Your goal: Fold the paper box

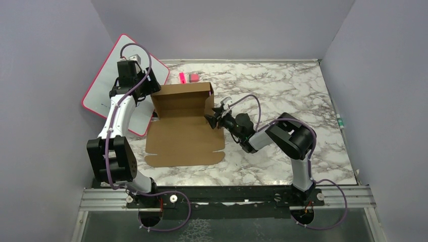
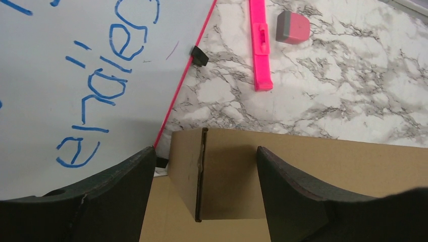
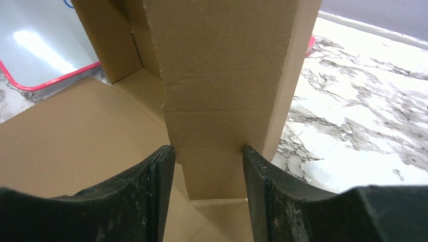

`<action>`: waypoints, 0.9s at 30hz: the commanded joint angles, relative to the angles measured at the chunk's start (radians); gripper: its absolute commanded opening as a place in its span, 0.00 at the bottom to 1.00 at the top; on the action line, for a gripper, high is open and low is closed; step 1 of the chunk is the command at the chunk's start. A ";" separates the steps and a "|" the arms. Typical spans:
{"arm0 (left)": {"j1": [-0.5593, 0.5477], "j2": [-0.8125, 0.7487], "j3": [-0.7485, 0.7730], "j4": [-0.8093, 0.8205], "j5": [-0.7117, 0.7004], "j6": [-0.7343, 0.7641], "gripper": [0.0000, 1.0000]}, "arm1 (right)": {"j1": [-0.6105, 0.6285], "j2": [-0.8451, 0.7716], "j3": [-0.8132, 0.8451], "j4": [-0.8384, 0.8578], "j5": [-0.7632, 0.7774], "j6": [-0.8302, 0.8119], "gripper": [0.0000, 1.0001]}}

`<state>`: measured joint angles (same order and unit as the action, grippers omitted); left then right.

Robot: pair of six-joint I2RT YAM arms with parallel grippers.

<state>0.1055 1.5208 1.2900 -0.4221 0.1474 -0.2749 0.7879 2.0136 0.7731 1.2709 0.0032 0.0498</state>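
The paper box (image 1: 184, 138) is brown cardboard in the middle of the table, its near panel lying flat and its back and side walls raised. My left gripper (image 1: 145, 86) is above the box's back left corner. In the left wrist view it (image 2: 206, 154) is open, its fingers on either side of the upright left wall edge (image 2: 202, 171) without touching it. My right gripper (image 1: 216, 119) is at the near end of the right wall. In the right wrist view it (image 3: 207, 154) is open, with an upright cardboard flap (image 3: 227, 60) between the fingers.
A pink-framed whiteboard (image 1: 108, 85) with blue writing (image 2: 75, 75) leans at the back left, partly under the box. A pink box cutter and a pink-and-grey eraser (image 2: 292, 26) lie behind the box. A small green item (image 1: 340, 121) sits at the table's right edge.
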 commanded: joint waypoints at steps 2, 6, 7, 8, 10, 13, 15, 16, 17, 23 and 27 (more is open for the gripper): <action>0.011 0.043 0.023 0.001 0.118 0.013 0.73 | -0.027 0.021 0.041 0.019 -0.127 -0.035 0.57; 0.011 0.071 0.025 -0.005 0.184 0.017 0.71 | -0.035 0.020 0.061 -0.006 -0.173 -0.073 0.57; 0.011 0.076 0.024 -0.007 0.206 0.017 0.70 | -0.036 0.018 0.065 -0.012 -0.184 -0.077 0.57; 0.011 0.076 0.022 -0.008 0.229 0.016 0.69 | -0.036 0.015 0.066 -0.016 -0.194 -0.081 0.57; 0.011 0.076 0.017 -0.010 0.277 0.012 0.68 | -0.036 0.004 0.060 -0.021 -0.214 -0.085 0.57; 0.006 0.060 0.006 -0.013 0.360 -0.001 0.65 | -0.036 -0.026 0.037 -0.024 -0.234 -0.079 0.56; -0.008 0.040 -0.004 -0.012 0.388 -0.009 0.65 | -0.036 -0.055 0.012 -0.024 -0.245 -0.074 0.55; -0.017 0.029 -0.010 -0.013 0.394 -0.012 0.65 | -0.036 -0.071 -0.001 -0.025 -0.248 -0.070 0.55; -0.026 0.017 -0.017 -0.013 0.399 -0.013 0.64 | -0.036 -0.086 -0.017 -0.026 -0.249 -0.068 0.55; -0.041 -0.051 -0.072 -0.018 0.389 -0.014 0.64 | -0.036 -0.214 -0.120 -0.056 -0.226 -0.054 0.55; -0.042 -0.044 -0.061 -0.044 0.308 0.005 0.65 | -0.036 -0.331 -0.180 -0.166 -0.202 -0.074 0.58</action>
<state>0.0628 1.4986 1.2289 -0.4267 0.5011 -0.2871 0.7513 1.7893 0.6426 1.2076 -0.2070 -0.0055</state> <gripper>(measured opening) 0.649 0.562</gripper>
